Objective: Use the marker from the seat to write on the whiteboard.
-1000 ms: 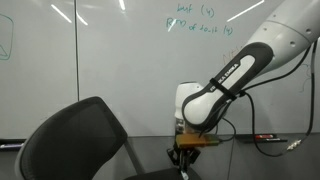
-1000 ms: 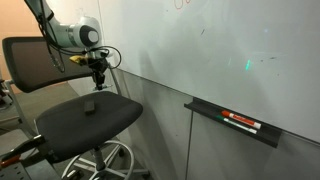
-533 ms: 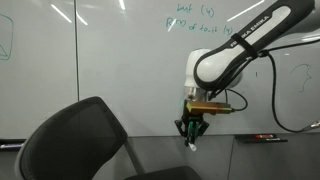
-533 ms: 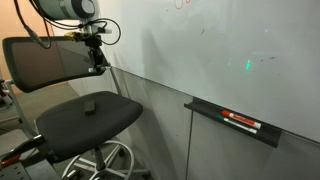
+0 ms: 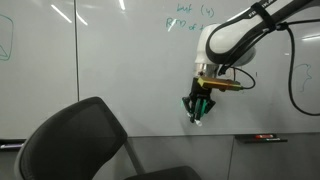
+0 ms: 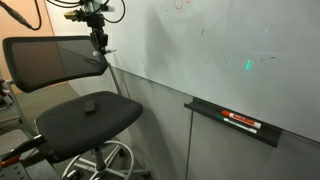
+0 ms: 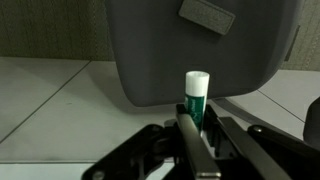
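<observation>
My gripper (image 5: 198, 108) is shut on the marker (image 7: 196, 97), a green pen with a white tip that sticks out past the fingers. In the wrist view the jaws (image 7: 196, 128) clamp the marker's body above the black seat (image 7: 200, 50) far below. In both exterior views the gripper (image 6: 100, 42) hangs well above the seat (image 6: 85, 115), pointing down, in front of the whiteboard (image 5: 110, 70). Teal-green handwriting (image 5: 190, 18) sits high on the board, up and left of the arm. The chair's backrest (image 5: 75, 145) fills the lower left.
A small dark block (image 6: 89, 103) lies on the seat cushion. A black tray (image 6: 230, 122) under the board holds a red marker and a white one. The chair's chrome base (image 6: 100, 160) stands on the floor. A cable (image 5: 295, 70) hangs from the arm.
The arm has risen from just above the seat to well above it, carrying the marker up and closer to the board.
</observation>
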`<action>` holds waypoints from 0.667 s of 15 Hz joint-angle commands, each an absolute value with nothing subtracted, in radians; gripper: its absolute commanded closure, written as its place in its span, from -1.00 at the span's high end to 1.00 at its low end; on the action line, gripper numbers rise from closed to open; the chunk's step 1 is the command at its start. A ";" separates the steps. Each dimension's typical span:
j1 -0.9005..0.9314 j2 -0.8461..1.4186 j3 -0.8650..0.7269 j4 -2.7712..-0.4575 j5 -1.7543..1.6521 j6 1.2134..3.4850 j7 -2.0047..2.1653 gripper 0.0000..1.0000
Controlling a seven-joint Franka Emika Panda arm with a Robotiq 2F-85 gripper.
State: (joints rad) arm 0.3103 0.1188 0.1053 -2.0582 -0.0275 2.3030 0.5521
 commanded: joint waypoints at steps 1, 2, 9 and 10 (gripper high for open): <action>0.272 0.084 0.131 -2.050 -0.030 2.301 0.477 -0.87; 0.266 0.083 0.131 -2.044 -0.030 2.308 0.458 -0.87; 0.252 0.142 0.137 -1.973 -0.032 2.352 0.379 -0.87; 0.252 0.154 0.136 -1.964 -0.037 2.360 0.376 -0.87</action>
